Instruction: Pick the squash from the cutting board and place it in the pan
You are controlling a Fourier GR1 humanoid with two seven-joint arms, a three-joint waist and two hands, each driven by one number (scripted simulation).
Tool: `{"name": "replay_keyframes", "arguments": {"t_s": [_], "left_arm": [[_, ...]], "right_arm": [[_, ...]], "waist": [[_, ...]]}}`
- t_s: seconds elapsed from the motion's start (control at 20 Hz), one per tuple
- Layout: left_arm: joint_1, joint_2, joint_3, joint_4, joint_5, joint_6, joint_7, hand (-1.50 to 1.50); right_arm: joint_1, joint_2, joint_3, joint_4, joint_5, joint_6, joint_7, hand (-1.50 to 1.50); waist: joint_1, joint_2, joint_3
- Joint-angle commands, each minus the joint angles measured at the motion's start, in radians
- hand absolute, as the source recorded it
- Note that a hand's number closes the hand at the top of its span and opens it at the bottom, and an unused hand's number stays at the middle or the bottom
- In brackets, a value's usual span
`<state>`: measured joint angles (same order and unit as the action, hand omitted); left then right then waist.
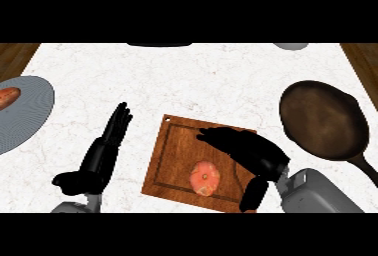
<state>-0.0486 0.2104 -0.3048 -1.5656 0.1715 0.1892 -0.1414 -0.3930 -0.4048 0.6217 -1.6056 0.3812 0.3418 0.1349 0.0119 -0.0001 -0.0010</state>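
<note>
Bright, even overhead light, soft shadowing, no glare on the pale counter (192, 75)

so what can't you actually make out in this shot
- Head view: the dark object at the counter's far edge is cut off by the top edge; no telling what it is.
- Head view: the pale grey object at top right is cut the same way.
- Head view: the reddish food on the grey round plate is cut by the left edge.
- Head view: the right hand hides part of the brown wooden cutting board.
</note>
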Motion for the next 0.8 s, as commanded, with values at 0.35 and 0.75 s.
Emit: {"name": "replay_keyframes", "arguments": {"t_s": [0.35,0.75], "left_arm": [[-0.020,-0.020,0.084,0.032,-0.016,-0.062,0.004,0.00],[0.013,-0.075,0.088,0.020,-0.064,-0.078,0.007,0.00]], "right_arm": [[0.050,0.145,0.048,0.031,0.220,0.103,0.125,-1.50],[0.044,0.240,-0.044,0.148,0.319,0.116,0.036,-1.50]], "waist": [[-0.012,0.000,0.001],[-0.010,0.000,0.001]]}}
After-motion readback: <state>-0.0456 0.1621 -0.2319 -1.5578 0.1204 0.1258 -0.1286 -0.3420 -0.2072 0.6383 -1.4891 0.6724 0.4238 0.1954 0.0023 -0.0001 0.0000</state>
